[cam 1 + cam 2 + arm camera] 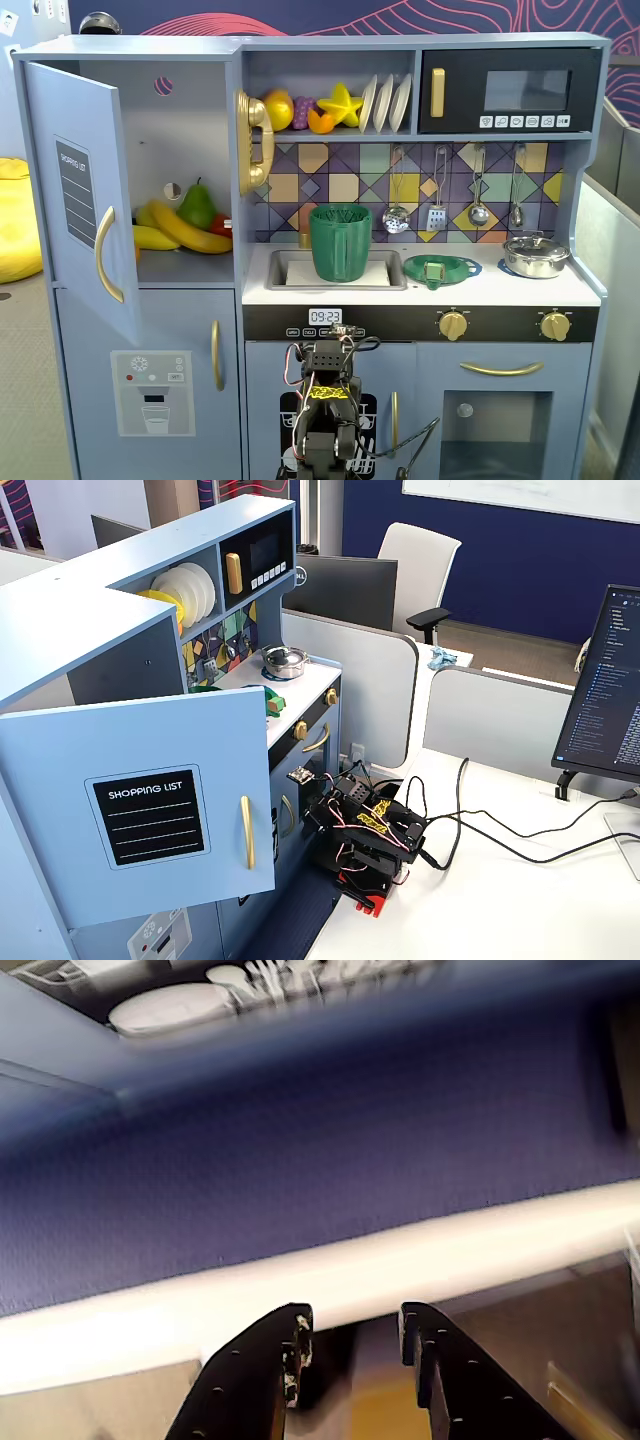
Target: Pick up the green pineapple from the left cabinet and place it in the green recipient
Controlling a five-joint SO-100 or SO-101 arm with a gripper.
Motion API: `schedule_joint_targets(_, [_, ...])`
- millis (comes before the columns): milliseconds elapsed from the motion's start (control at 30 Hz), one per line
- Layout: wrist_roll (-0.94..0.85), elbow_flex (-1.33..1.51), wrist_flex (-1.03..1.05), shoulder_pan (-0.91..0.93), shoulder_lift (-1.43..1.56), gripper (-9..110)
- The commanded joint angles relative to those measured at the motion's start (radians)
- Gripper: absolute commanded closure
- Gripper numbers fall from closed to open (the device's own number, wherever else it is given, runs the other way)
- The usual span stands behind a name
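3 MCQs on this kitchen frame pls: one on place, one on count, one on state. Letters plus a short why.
1. Where does the green container stand?
A. In the sink
B. On the microwave
C. In the left cabinet

2. How many utensils hang on the tiled wall?
A. Two
B. Four
C. Six

3. What state is the left cabinet door in?
A. Shut
B. Swung open
C. Removed

Answers:
1 A: in a fixed view it sits in the sink basin, left of the green strainer.
2 B: four utensils hang in a row under the microwave.
3 B: the door stands open in both fixed views, leaving the banana and pear on the shelf exposed.

The hand sits low in front of the kitchen, holding nothing.
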Motion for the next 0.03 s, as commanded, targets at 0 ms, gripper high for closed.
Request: schedule_joint_targets(0, [-0.025, 0.008, 0.187, -0.011, -0.014, 101])
